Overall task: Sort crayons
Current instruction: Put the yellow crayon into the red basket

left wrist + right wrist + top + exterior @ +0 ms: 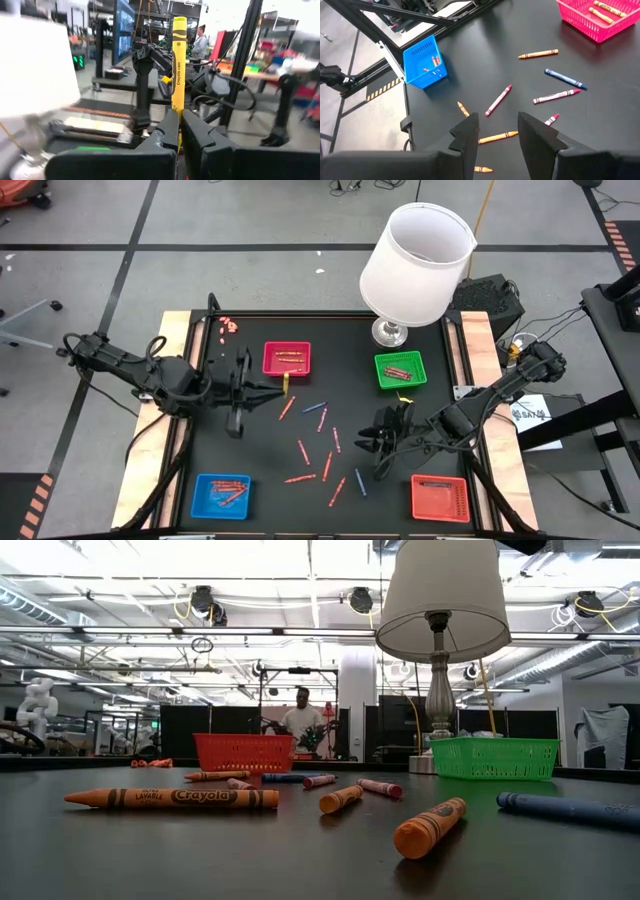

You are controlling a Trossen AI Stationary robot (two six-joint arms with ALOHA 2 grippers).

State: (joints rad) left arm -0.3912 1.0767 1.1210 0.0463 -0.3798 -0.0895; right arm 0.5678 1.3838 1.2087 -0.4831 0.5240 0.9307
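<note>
Meanwhile the left pincer (178, 131) pinches a yellow crayon (178, 75) upright beside the pink tray (287, 358), while the right pincer (498, 131) hangs spread over loose crayons (318, 452) mid-desk.

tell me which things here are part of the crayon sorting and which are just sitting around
Part of the job:
- loose crayons on the black mat
- yellow crayon, pinched in the left gripper
- right gripper, open above the loose crayons
- pink tray, green tray, blue tray, red tray

Just lying about:
- lamp
</note>
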